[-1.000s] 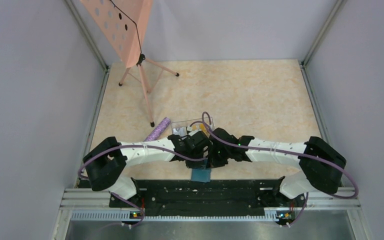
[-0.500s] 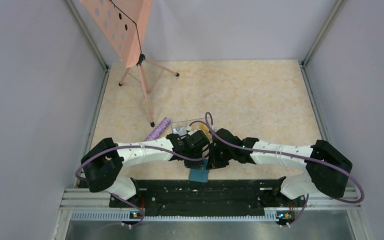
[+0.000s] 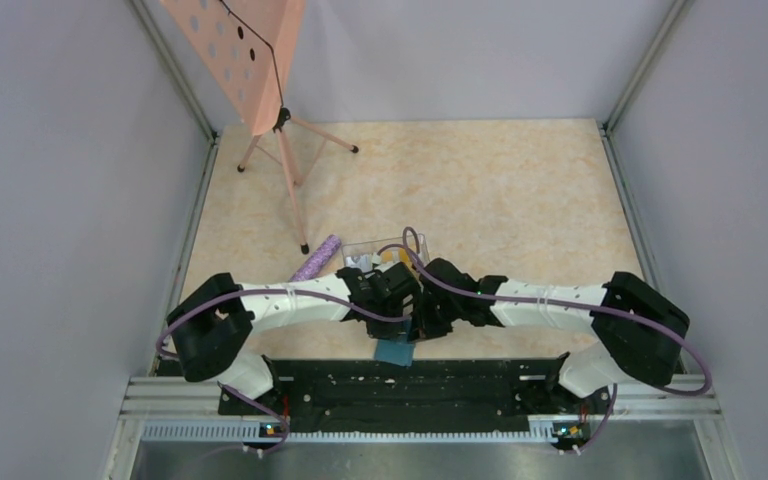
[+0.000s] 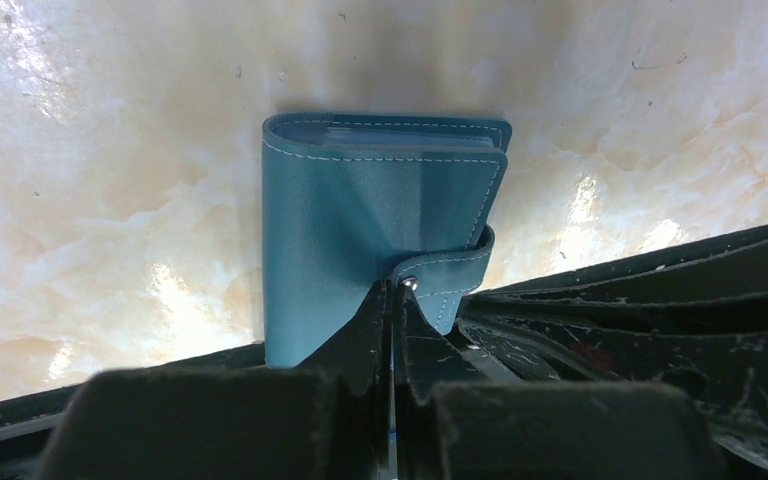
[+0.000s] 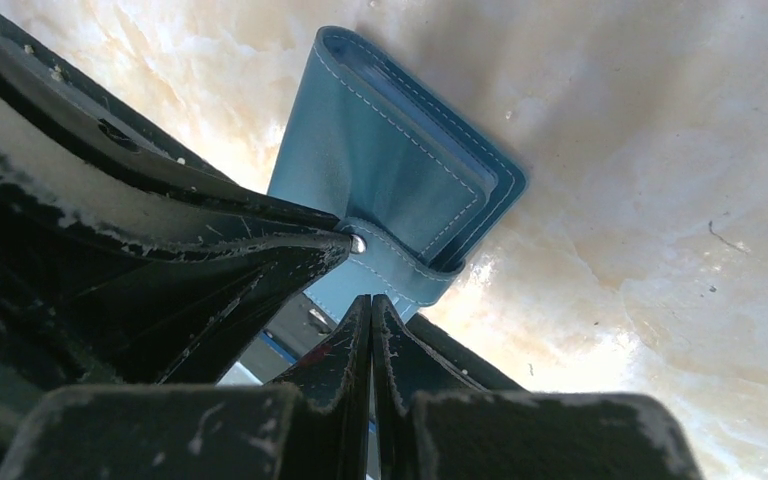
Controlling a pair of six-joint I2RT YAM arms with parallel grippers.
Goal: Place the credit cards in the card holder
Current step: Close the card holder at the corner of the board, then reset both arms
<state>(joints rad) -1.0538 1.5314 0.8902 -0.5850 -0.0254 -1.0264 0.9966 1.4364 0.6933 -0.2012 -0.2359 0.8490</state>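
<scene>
L gripper [image 4: 392, 298] and R gripper [image 5: 372, 303], both pinched closed on nothing, meet at snap tab [image 4: 447, 274] of folded card holder [image 4: 360, 215], prob. light, floppy, best gripped by tab.

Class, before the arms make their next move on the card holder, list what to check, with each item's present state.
1. Card holder lying on the table: ok.
2. Card holder opened: not ok, folded shut.
3. Left gripper tips at the snap tab: ok, shut.
4. Right gripper tips at the snap tab: ok, shut.
5. Snap tab actually pinched: cannot tell.
</scene>
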